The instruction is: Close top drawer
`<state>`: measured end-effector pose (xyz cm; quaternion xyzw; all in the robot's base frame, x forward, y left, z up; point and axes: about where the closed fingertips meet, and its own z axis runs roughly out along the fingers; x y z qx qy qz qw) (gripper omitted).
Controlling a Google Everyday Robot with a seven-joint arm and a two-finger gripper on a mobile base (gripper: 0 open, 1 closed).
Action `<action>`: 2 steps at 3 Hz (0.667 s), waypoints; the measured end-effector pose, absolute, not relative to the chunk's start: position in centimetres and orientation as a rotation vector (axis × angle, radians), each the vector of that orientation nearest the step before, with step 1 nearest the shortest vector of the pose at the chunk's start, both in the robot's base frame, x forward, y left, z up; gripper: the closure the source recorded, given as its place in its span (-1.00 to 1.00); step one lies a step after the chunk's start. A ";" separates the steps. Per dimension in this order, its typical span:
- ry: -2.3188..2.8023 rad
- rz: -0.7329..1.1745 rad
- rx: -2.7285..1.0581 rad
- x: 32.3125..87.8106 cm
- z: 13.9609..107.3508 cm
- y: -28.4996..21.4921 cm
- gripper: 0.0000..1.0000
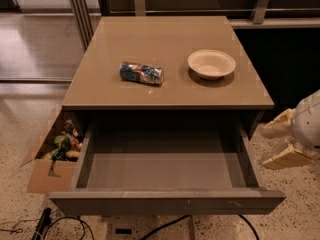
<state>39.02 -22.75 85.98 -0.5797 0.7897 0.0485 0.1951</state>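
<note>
The top drawer (165, 201) is pulled far out of the grey-brown cabinet (100, 91). Its flat front panel faces the camera and its plain box interior holds nothing. My gripper (264, 146) is at the right edge of the view, just right of the drawer's right side wall and apart from it. Its two cream fingers (278, 124) point left toward the drawer with a gap between them, holding nothing. The lower drawers are hidden under the open one.
On the cabinet top lie a blue and silver drink can and a white bowl (211, 63). A cardboard box of clutter (47, 159) stands on the floor against the cabinet's left side. Cables (70, 224) run on the floor in front.
</note>
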 end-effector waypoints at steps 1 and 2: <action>2.223 0.187 -1.582 38.2 83.5 -23.3 0.43; 2.218 0.243 -1.539 36.6 81.2 -23.2 0.90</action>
